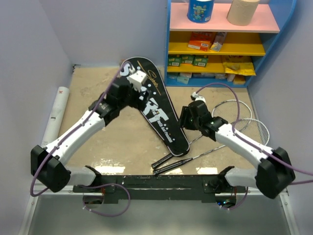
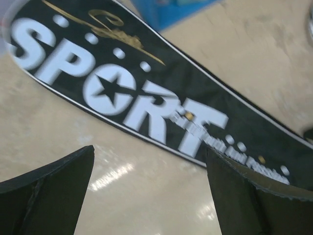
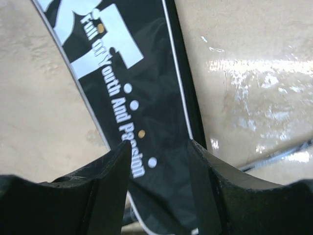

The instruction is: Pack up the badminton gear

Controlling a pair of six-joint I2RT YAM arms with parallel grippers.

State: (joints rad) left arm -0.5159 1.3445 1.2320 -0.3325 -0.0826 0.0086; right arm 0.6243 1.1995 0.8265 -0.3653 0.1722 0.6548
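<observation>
The black SPORT racket bag point(image 1: 159, 117) lies flat mid-table, running from 11 to 5 o'clock. The right gripper point(image 3: 159, 144) hangs over its narrow end, jaws parted, the lettering showing between them. The left gripper point(image 2: 149, 156) is spread wide and empty, with the bag's head at its 12 o'clock. Two rackets point(image 1: 176, 165) lie at the bag's 4 o'clock.

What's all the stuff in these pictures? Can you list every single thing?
Racket bag: one, black with white SPORT letters, flat in the middle.
Rackets: two, silver with black handles, right of the bag.
Tube: one, white, along the left edge.
Shelf: one, blue with pink and yellow boards, back right.
Blue-wrapped roll: one, blue, top shelf.
Beige roll: one, beige, top shelf.
Boxes and packets: several, mixed colours, yellow shelves.
Left claw: one, black, open, by the bag's wide end.
Right claw: one, black, open, over its narrow end.
</observation>
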